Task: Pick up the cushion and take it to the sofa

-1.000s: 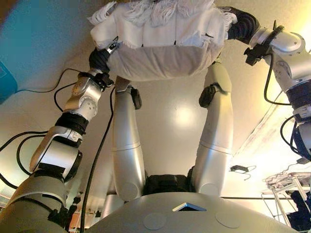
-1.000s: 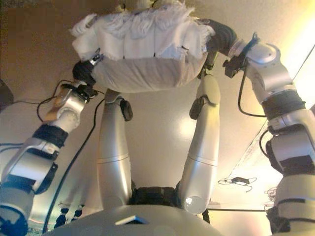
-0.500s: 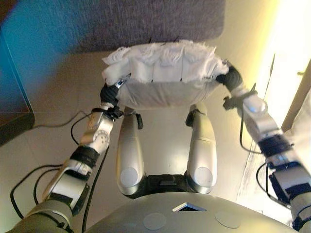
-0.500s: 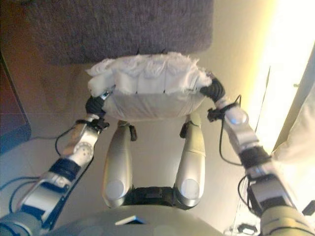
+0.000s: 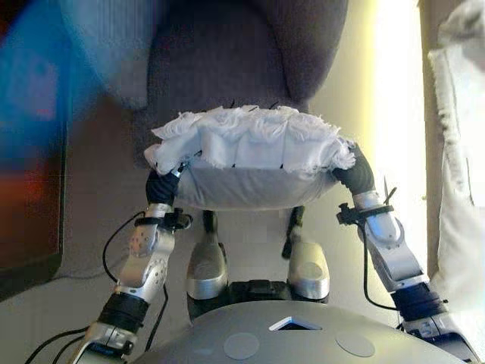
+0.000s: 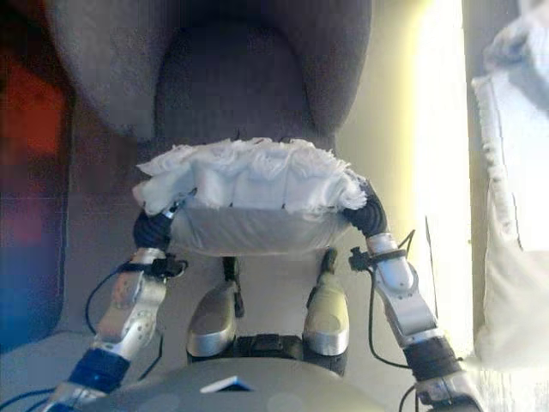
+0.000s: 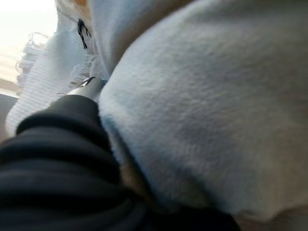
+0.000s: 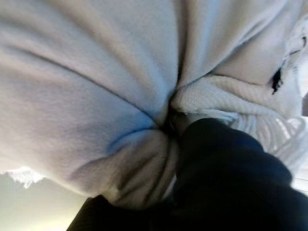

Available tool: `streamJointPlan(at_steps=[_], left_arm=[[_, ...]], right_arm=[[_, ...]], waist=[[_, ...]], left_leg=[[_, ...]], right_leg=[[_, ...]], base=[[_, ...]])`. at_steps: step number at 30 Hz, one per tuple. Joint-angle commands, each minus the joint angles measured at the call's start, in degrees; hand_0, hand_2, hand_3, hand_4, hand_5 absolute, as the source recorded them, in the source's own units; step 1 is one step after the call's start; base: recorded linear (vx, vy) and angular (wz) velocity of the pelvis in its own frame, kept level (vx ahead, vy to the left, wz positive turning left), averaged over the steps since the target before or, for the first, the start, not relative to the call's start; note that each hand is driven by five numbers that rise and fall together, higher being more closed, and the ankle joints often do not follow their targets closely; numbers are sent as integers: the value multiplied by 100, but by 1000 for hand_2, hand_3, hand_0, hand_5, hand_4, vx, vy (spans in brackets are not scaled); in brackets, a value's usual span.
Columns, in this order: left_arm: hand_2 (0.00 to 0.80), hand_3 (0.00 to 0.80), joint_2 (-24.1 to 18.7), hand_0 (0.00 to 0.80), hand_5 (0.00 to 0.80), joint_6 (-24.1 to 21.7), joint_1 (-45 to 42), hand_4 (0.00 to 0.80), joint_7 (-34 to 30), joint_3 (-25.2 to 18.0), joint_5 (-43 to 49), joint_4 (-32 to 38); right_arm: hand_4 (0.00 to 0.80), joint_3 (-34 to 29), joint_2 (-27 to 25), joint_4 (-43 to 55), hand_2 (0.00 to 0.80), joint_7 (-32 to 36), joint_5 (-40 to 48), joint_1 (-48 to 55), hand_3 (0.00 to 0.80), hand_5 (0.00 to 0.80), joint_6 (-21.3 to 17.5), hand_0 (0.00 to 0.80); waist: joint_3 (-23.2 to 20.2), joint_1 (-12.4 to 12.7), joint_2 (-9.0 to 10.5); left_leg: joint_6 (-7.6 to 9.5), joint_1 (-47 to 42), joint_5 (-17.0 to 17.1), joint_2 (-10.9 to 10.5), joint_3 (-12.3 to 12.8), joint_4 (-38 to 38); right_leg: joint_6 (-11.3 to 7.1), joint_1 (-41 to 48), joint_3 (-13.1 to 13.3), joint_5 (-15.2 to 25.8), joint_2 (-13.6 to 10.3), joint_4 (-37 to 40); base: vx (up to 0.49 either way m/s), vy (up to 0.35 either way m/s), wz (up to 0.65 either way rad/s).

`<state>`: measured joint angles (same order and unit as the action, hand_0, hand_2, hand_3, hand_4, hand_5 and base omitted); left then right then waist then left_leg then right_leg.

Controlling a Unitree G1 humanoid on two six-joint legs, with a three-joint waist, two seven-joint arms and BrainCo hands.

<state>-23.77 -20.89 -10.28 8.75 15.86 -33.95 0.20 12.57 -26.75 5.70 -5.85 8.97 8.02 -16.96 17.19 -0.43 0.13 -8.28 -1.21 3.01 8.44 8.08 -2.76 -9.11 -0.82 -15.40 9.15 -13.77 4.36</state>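
Writing: none legible | left hand (image 5: pixel 161 186) at 9 o'clock of cushion (image 5: pixel 250 155), finger state cannot be told | cushion: white, fringed top, smooth grey underside, held aloft between both hands, sofa (image 5: pixel 227 68) at 12 o'clock | right hand (image 5: pixel 356 176) at 3 o'clock, fingers hidden.

Silver-grey arms with black joint bands; dark ribbed cover on each hand (left hand (image 5: pixel 161 186), right hand (image 5: pixel 356 173))

Nothing readable anywhere, tbh. No print, labels, numbers or signs to make out on the cushion (image 5: pixel 250 155) or the sofa (image 5: pixel 227 61).
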Motion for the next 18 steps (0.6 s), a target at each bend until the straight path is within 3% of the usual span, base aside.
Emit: streamJointPlan(at_steps=[1, 7, 12, 18], left_arm=[[800, 800, -42, 800, 800, -933, 260, 800, 80, -103, 482, 928], [800, 800, 36, 800, 800, -991, 227, 800, 88, -118, 499, 1170], [800, 800, -52, 800, 800, -1115, 277, 800, 355, -100, 1078, 1292], [800, 800, -174, 800, 800, -992, 172, 800, 148, -247, 804, 1344]], right_arm=[[800, 7, -64, 989, 800, -432, -308, -174, 800, 800, -729, 800], [800, 157, 48, 1171, 800, -527, -392, -172, 800, 800, -753, 800], [800, 280, 10, 1236, 800, -528, -474, -229, 800, 800, -799, 800], [800, 222, -119, 1215, 800, -762, -386, -172, 800, 800, -756, 800]], waist=[[-897, 77, 8], [-1101, 37, 41], [-1170, 19, 48], [-1170, 32, 59]], left_leg=[[182, -130, 51, 144, 292, -73], [174, -520, -85, 192, 374, -169], [164, -654, -123, 230, 396, -202], [147, -711, -131, 292, 381, -212]], right_leg=[[-226, 344, -234, -277, -293, -229], [-221, 682, -279, -268, -249, -39], [-191, 790, -272, -314, -206, -8], [-153, 845, -246, -374, -141, -10]], base=[[82, -37, -4], [57, -46, -3], [53, -31, -1], [41, -55, -4]])
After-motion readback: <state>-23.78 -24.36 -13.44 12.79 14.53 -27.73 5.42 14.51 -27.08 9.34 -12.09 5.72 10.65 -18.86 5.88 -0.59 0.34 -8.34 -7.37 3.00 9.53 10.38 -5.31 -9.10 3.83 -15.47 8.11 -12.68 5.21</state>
